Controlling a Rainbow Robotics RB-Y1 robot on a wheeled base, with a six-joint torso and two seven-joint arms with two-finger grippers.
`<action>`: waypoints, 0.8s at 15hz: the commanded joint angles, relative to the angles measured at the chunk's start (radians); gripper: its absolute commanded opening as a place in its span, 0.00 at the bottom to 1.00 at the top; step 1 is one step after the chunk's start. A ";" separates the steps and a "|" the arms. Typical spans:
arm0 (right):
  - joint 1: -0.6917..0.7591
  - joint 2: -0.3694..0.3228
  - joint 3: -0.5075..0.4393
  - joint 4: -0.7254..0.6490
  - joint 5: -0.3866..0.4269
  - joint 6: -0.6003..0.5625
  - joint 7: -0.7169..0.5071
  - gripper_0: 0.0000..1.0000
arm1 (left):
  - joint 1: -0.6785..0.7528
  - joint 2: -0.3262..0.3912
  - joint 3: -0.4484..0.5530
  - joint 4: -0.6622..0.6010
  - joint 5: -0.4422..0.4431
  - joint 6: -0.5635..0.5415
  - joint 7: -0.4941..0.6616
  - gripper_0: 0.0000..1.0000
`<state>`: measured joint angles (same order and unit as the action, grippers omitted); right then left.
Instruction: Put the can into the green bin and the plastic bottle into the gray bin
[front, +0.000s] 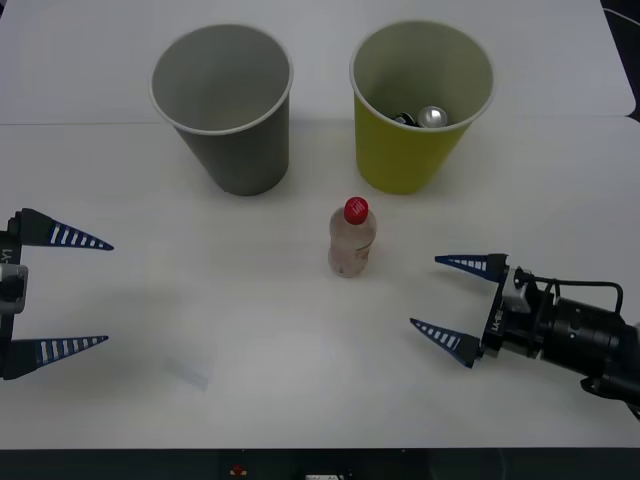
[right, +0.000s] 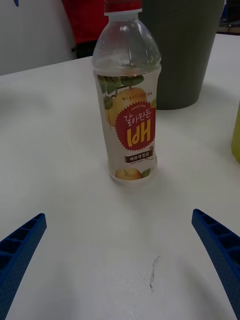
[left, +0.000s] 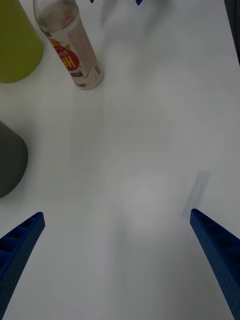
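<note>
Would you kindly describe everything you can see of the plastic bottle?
The plastic bottle is small and clear, with a red screw cap, a pale body and a red-and-white label showing yellow fruit. It looks empty. It stands upright on the white table, just in front of the gap between the gray bin and the green bin. Nothing touches it but the table.
</note>
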<state>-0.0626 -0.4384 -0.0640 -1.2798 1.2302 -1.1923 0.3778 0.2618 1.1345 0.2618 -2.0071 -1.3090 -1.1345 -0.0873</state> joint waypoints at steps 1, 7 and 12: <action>-0.029 0.024 0.001 0.040 0.000 0.000 0.023 1.00 | 0.000 0.000 0.000 0.000 0.000 0.000 0.000 1.00; -0.062 0.072 0.012 0.065 -0.001 0.025 0.052 1.00 | 0.000 0.000 0.000 0.000 0.000 0.000 0.000 1.00; -0.077 0.107 0.030 0.065 -0.001 0.059 0.056 1.00 | 0.000 0.000 0.000 0.000 0.000 0.000 0.000 1.00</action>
<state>-0.1363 -0.3351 -0.0380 -1.2147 1.2288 -1.1387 0.4341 0.2618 1.1345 0.2618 -2.0071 -1.3090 -1.1345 -0.0873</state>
